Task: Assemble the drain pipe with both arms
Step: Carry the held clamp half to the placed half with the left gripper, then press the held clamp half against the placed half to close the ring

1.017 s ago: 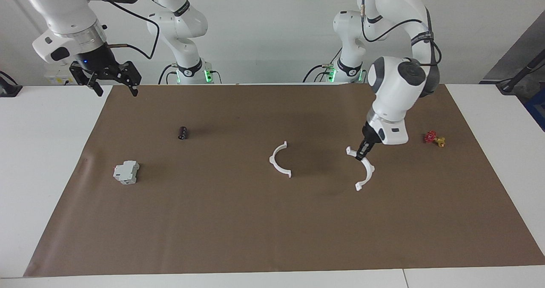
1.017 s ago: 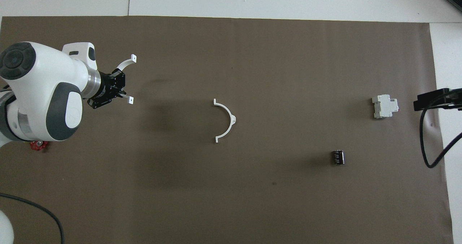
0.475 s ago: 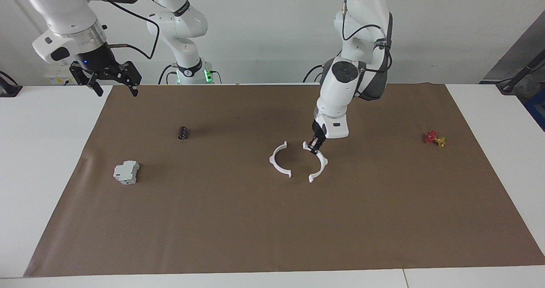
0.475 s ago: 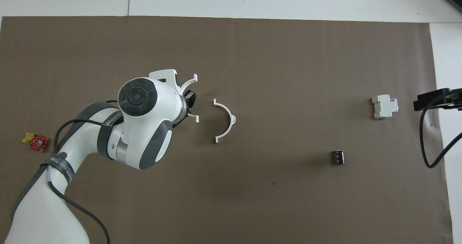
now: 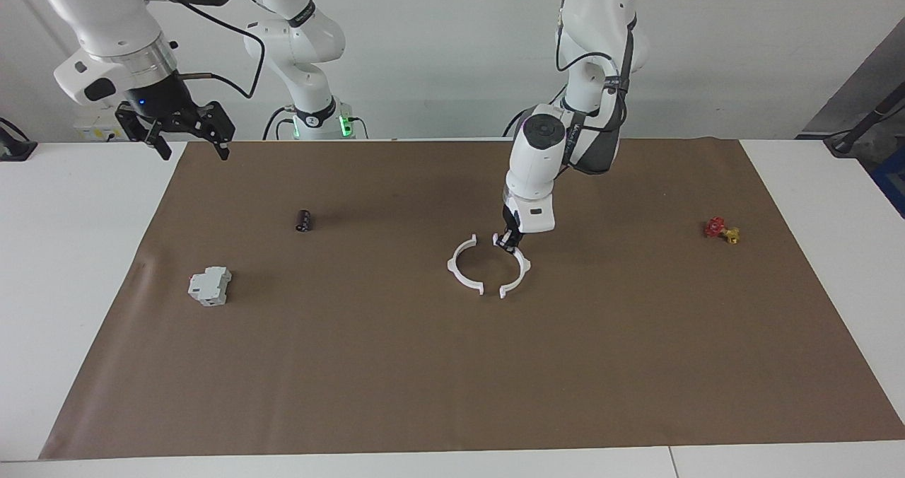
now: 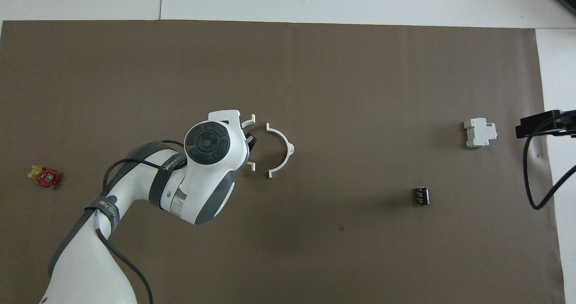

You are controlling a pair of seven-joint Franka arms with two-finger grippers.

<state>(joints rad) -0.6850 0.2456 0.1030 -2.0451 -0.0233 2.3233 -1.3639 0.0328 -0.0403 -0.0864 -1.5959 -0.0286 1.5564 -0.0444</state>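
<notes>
The left hand (image 5: 507,241) is reaching steeply down at the middle of the counter (image 5: 636,365), pinching one white half-ring (image 5: 518,273) near its end tab. This half is lying just beside the free half-ring (image 5: 459,269), their open sides facing, ends apart. The right hand (image 5: 187,135) is waiting spread wide over the counter's corner.

Left arm (image 5: 587,75): enters the facing view from the upper right of centre, elbow high, forearm folded down toward mid-frame; wrist pitched steeply downward. In the overhead view it rises from the bottom left corner to centre-left.

Left gripper (image 5: 507,241): low at centre frame, fingers pinched together, clamped on a white half-ring arc (image 5: 517,274).

Right arm (image 5: 106,25): upper left corner of the facing view, raised, waiting.

Right gripper (image 5: 189,133): upper left, fingers spread wide, holding nothing; at the right edge of the overhead view.
</notes>
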